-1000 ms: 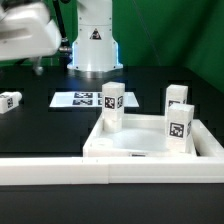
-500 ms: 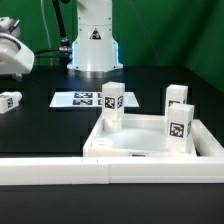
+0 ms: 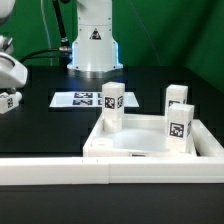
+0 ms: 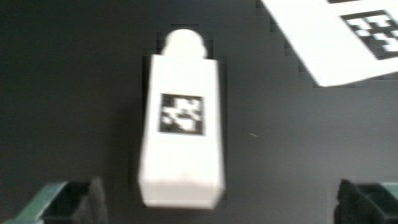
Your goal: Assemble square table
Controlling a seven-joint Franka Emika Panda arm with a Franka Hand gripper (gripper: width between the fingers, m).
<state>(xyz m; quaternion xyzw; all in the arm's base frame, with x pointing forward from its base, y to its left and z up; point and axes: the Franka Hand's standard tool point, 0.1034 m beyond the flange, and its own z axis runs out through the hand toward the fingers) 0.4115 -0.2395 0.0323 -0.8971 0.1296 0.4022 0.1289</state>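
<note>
The loose table leg (image 4: 180,120) lies flat near the surface's edge, beside the marker board (image 4: 347,40). The hand (image 4: 222,205) hovers above, wide open and empty; centre both fingers across its narrow sides before descending.

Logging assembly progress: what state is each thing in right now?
Gripper: open, above the loose leg, holding nothing.
Loose leg: lying flat on the table, untouched.
Tabletop slab: resting on the table, three legs standing upright on it.
Marker board: flat, bare.
</note>
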